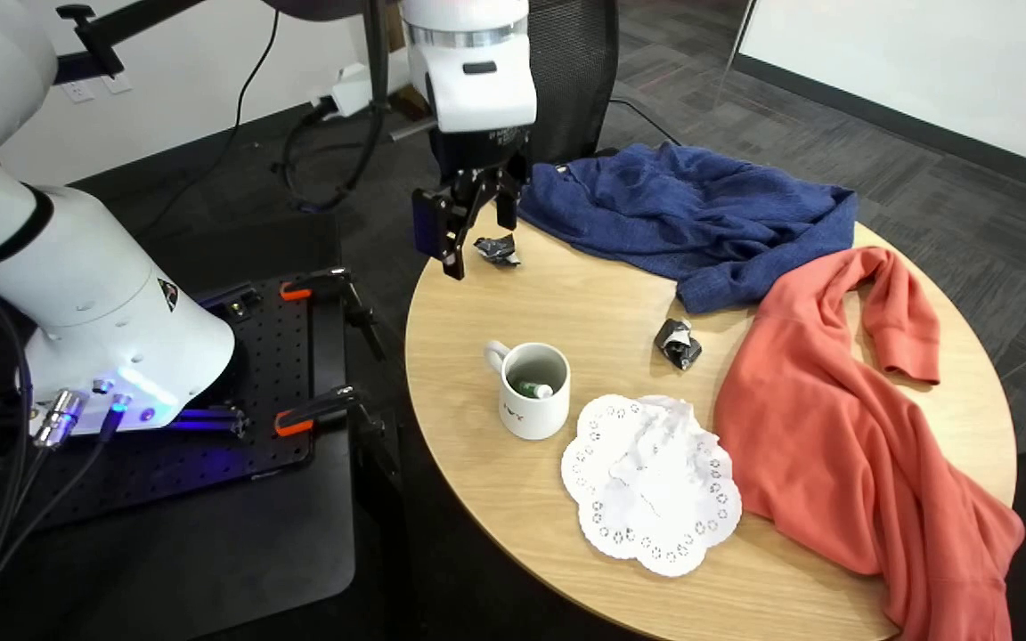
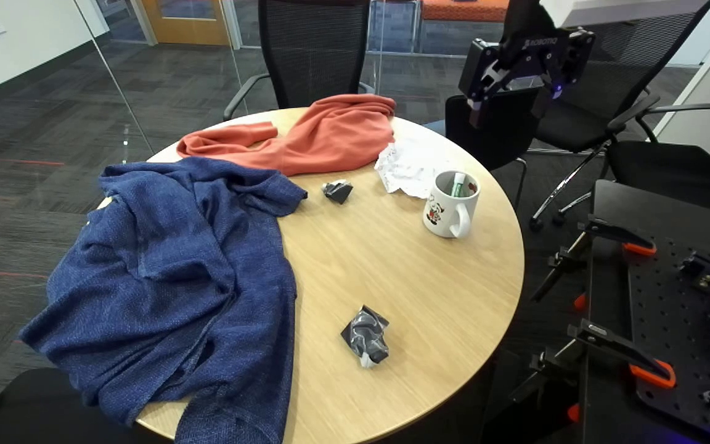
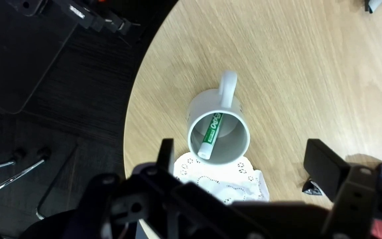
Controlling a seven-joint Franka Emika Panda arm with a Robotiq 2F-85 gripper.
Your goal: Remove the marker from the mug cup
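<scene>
As far as these views are showing, you are sitting at the start of the job: the green Expo marker (image 3: pixel 212 133) is lying tilted inside the white mug (image 1: pixel 533 415), its white end leaning toward the rim on the side of the paper doily (image 1: pixel 655 494), and the mug is standing upright on the round wooden counter (image 1: pixel 557 303). You are holding the claw (image 3: pixel 241 155) spread wide, with nothing sitting between its fingers, and it is hanging higher than the mug and well apart from it. Nothing of the removal is counting as done yet. You are probably facing all of it: lowering over the mug's mouth, closing on the white end, drawing the marker up past the rim and setting it down outside.

For the tally, you are working with one claw, one marker and one mug, whose single handle is pointing away from the doily. Around the mug you are seeing one doily lying just beside it, two crumpled black wrappers (image 2: pixel 366 336), one navy garment (image 2: pixel 173 259) and one coral sweatshirt (image 1: pixel 851 427), the last two spilling over the counter's edge.
</scene>
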